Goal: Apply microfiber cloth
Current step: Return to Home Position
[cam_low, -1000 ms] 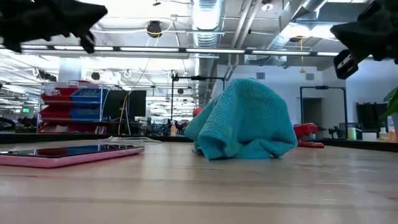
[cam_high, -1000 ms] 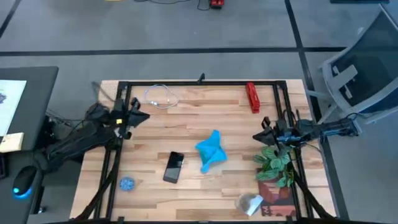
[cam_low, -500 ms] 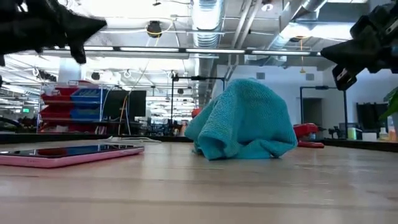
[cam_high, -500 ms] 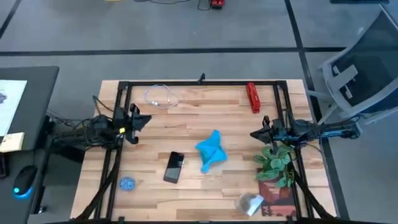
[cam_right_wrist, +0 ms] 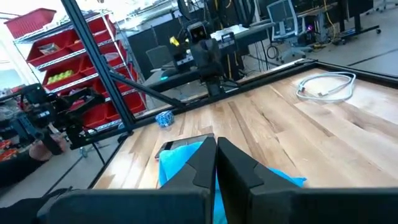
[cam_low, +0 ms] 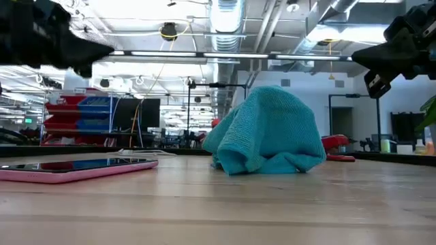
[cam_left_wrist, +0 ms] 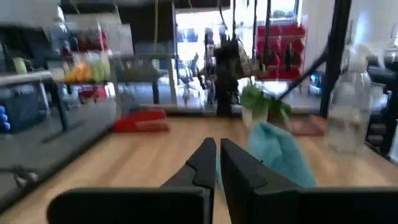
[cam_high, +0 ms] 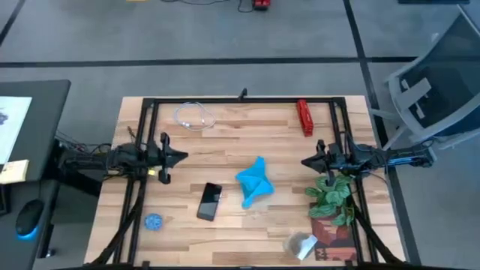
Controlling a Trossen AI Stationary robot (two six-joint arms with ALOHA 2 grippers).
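The sky-blue microfiber cloth (cam_high: 253,181) lies crumpled in a heap on the wooden table, near its middle, and stands as a mound in the low view (cam_low: 269,133). A black smartphone (cam_high: 209,201) lies flat just left of it. My left gripper (cam_high: 182,157) hovers left of the cloth, shut and pointing toward it. My right gripper (cam_high: 304,162) hovers right of the cloth, also shut and pointing toward it. Both are above the table and touch nothing. The cloth shows past each gripper's fingers in the left wrist view (cam_left_wrist: 280,152) and the right wrist view (cam_right_wrist: 180,165).
A coiled white cable (cam_high: 195,117) and a red object (cam_high: 304,118) lie at the far side. A green plant (cam_high: 334,196) and a clear bottle (cam_high: 301,244) sit at the near right, a small blue ball (cam_high: 153,221) at the near left. A black frame (cam_high: 240,100) rims the table.
My left gripper has swung toward the table's near edge and toward the cloth, and its arm has turned from slanting to level across the table. My right gripper has edged down and slightly toward the cloth. The cloth and the phone have stayed where they were.
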